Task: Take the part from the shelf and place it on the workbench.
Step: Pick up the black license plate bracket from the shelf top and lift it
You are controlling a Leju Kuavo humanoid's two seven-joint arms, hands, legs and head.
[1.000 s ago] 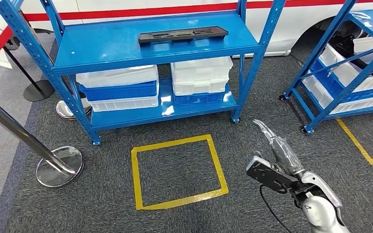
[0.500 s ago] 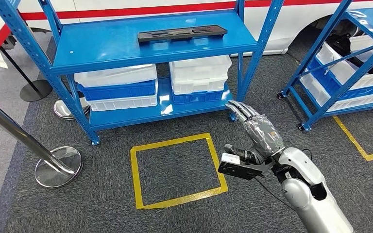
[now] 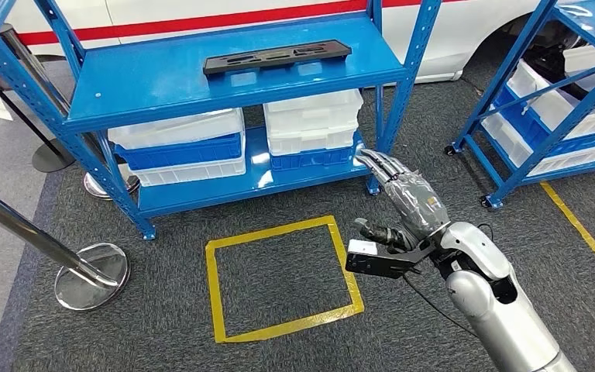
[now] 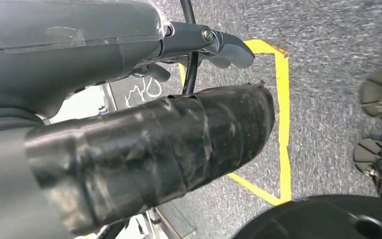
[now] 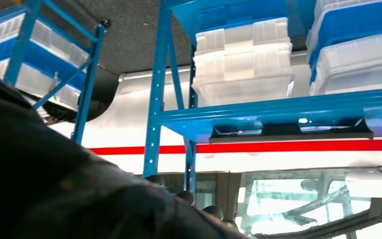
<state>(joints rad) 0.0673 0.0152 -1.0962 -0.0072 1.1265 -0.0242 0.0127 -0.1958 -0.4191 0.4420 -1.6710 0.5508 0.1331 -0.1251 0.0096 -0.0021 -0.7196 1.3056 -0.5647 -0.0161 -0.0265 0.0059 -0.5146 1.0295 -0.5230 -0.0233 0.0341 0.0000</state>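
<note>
Right hand (image 3: 405, 203), grey-covered with dark fingers, hanging released in front of the blue metal shelf rack (image 3: 159, 81), fingers stretched out and apart, gripping nothing, fingertips (image 3: 372, 159) reaching toward the rack's front right post near the lower shelf. Silver right arm (image 3: 496, 310) coming in from the lower right, carrying a black wrist camera bracket (image 3: 376, 260) just behind the hand.

Left hand (image 4: 129, 144) lying close to the left wrist camera as a thick dark taped thumb and a grey cover; cannot tell whether released or clenched.

Long flat black plastic part (image 3: 277, 56) with cut-outs lying on the rack's top shelf, toward the back and right of centre, well apart from the right hand; also appearing in the right wrist view (image 5: 291, 130) on the shelf edge.

Stacked white and blue plastic bins (image 3: 178, 146) sitting on the lower shelf, in two stacks side by side.

Yellow tape square (image 3: 279, 275) marking the dark grey carpet (image 3: 124, 333) just in front of the rack, beside the right hand.

Chrome stanchion post with round base (image 3: 89, 267) standing at left. Second blue rack (image 3: 558, 101) with white bins standing at right. White vehicle body with red stripe (image 3: 201, 23) lying behind the rack.
</note>
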